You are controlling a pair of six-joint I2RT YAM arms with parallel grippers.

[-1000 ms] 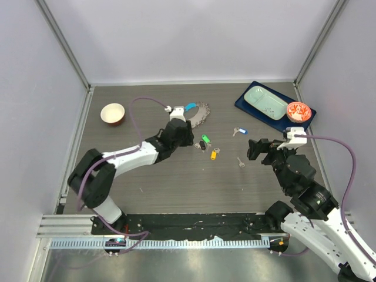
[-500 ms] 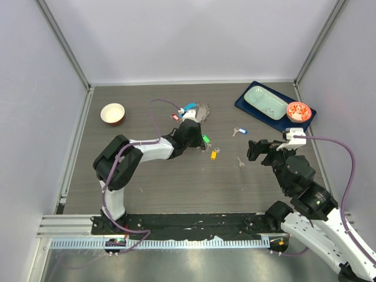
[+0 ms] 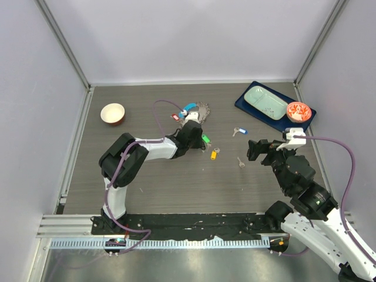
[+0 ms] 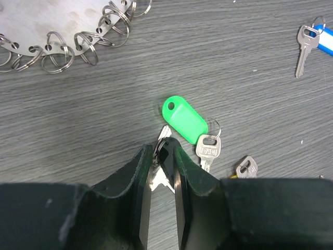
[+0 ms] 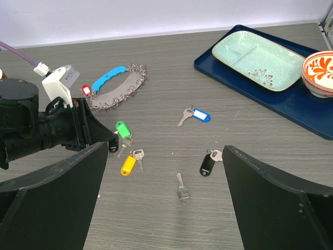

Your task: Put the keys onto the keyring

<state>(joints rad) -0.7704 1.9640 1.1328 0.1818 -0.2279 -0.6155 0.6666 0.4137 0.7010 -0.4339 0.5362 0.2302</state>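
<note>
Several small keys lie scattered near the middle of the dark wood-grain table (image 3: pixel 176 188). My left gripper (image 4: pixel 165 148) is down among them. Its jaws stand almost together with only a slim gap, closing around a dark-tagged key's tag and little silver ring, not yet gripping it.

In the left wrist view, the green-tagged key (image 4: pixel 183 120) lies just beside those fingertips at 1 o'clock. From above, the yellow-tagged key (image 3: pixel 214 154) sits at 4 o'clock of the left gripper. The blue-tagged key (image 3: pixel 242 131) is further off at 3 o'clock, and a plain silver key (image 3: pixel 241 163) lies beyond the yellow one. A black-tagged key (image 5: pixel 207 164) shows clearly only in the right wrist view, near the plain one.

The keyring (image 3: pixel 198 110) is a curved grey plate edged with split rings, with a blue handle and a red tag. It rests flat at 12 o'clock of the left gripper, near but apart.

My right gripper (image 3: pixel 255 150) hovers at 3 o'clock of the key cluster, jaws spread wide, holding nothing.
</note>
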